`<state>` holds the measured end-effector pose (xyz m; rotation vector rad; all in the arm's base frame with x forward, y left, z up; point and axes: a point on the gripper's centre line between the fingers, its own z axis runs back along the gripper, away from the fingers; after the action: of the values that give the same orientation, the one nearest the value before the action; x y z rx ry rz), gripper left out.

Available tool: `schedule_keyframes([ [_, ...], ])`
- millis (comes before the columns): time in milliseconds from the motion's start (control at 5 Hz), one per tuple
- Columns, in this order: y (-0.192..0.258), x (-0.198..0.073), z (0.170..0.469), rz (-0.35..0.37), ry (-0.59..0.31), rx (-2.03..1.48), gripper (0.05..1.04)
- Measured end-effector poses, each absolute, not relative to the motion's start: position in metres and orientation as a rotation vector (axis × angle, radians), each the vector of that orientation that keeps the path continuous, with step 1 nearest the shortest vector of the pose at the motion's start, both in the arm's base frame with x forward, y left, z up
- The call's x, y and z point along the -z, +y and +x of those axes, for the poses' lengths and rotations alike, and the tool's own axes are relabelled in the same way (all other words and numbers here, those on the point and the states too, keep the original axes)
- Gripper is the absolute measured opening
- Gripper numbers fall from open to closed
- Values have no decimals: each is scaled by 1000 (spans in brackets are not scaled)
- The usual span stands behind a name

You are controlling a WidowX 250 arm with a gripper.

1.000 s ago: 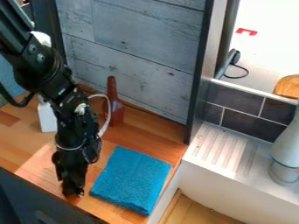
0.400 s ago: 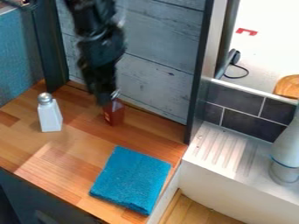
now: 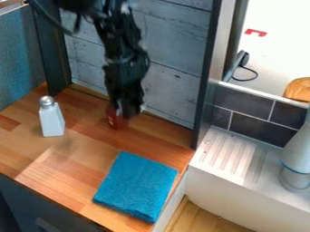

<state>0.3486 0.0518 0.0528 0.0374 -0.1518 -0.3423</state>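
Observation:
The black gripper [image 3: 129,114] hangs at the back of the wooden counter, in front of the grey plank wall. It covers the neck and upper part of a reddish-brown bottle [image 3: 113,121], whose lower body shows at its left side. It does not grip the bottle. To the left stands a white shaker [image 3: 52,118] with a metal top, upright. A folded blue cloth [image 3: 136,186] lies flat near the counter's right front edge.
The wooden counter [image 3: 74,156] ends at the wall [image 3: 172,86] behind. On the right are a ridged white sink ledge [image 3: 233,156], a grey-white bottle-like object [image 3: 296,161] and dark tiles [image 3: 253,113]. A bread-like item [image 3: 297,89] sits above the tiles.
From the counter's front, left of the cloth, the gripper has moved up and back to the brown bottle, then slightly right and lower. The bottle and cloth have stayed in place.

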Motion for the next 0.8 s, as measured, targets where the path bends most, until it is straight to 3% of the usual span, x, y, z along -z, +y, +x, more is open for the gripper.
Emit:
schedule_keyframes([
  [800,50,24,374,67,-83,267,548],
])
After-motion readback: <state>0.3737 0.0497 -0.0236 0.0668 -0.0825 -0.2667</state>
